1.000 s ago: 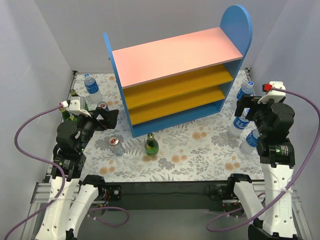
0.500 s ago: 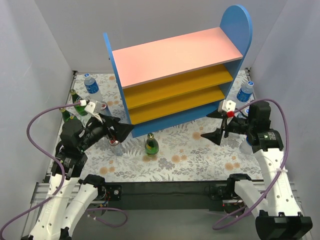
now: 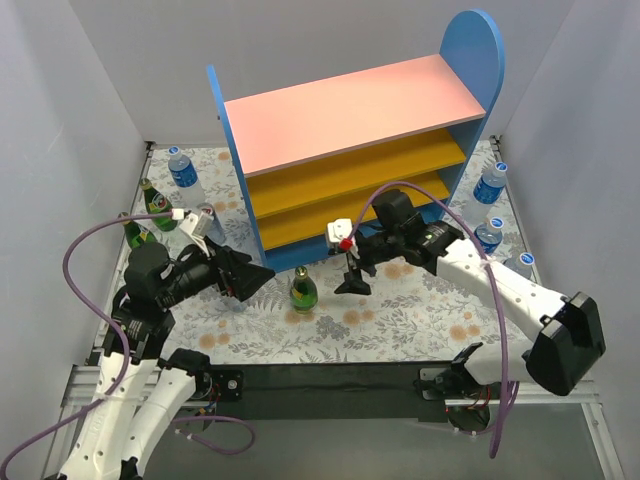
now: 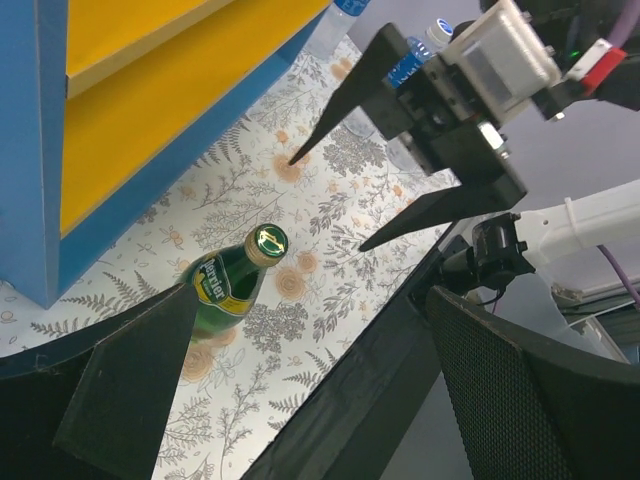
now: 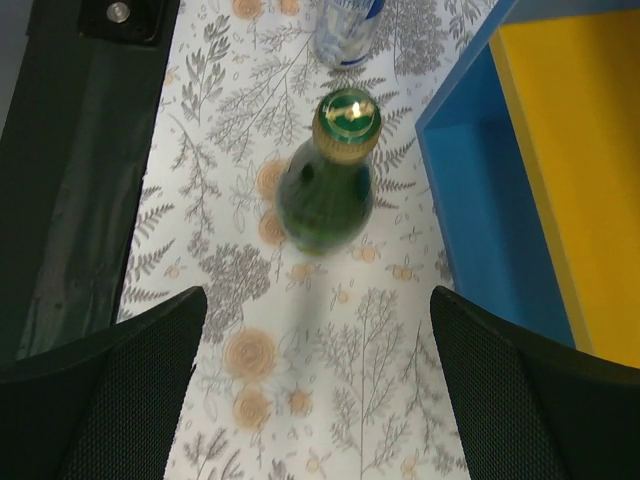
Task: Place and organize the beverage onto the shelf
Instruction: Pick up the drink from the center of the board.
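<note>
Flanking the green bottle with left gripper and right gripper both agape and empty, we reckon pickup is starting; next one must straddle it and close.

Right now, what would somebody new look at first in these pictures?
Probably the big shelf with blue sides and a pink top, at the back of the table. Then the green bottle standing alone before it, with the left gripper and right gripper, both open, pointing at it from either side.
</note>
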Controlling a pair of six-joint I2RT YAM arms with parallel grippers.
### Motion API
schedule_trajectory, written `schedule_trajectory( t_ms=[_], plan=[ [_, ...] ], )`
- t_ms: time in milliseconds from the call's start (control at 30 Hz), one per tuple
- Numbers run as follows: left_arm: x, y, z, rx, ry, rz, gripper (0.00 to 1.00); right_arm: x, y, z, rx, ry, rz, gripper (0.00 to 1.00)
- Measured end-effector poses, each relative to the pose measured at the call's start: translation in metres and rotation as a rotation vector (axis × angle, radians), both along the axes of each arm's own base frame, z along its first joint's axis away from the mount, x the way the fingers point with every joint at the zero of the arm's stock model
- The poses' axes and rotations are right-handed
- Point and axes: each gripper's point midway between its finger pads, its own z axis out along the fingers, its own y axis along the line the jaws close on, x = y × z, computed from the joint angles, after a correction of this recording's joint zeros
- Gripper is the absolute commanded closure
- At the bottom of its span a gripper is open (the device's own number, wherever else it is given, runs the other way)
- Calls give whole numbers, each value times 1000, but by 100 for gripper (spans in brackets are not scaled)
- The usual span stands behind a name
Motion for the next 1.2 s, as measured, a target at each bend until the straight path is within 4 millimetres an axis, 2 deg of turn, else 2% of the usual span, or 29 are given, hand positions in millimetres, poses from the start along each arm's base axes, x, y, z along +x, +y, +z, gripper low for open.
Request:
schedule_trajectory(
  t_ms=[133,267,400,567,667,733,967,1200],
  plan=[
    [-1,2,0,-10,20,21,2,4,27,-9,1,-3,16,2],
    [6,0,-18,-2,137,40,7,7,31,-14,4,-9,2,2],
    [15,-4,-47,26,278,52,10,-4,16,-27,0,12,-3,2],
    [11,-22,-66,80,370,36,14,-11,-8,-41,-1,70,-22,2],
    [1,-38,-72,132,399,18,24,-5,-17,-38,18,77,-46,2],
    [-1,-44,-75,165,411,39,27,-2,-23,-34,38,72,-58,1],
    [4,-53,-92,307,423,172,29,1,-41,-31,75,64,-93,2],
    [16,-83,-97,460,373,235,29,-4,-43,-30,92,64,-77,2]
  ],
)
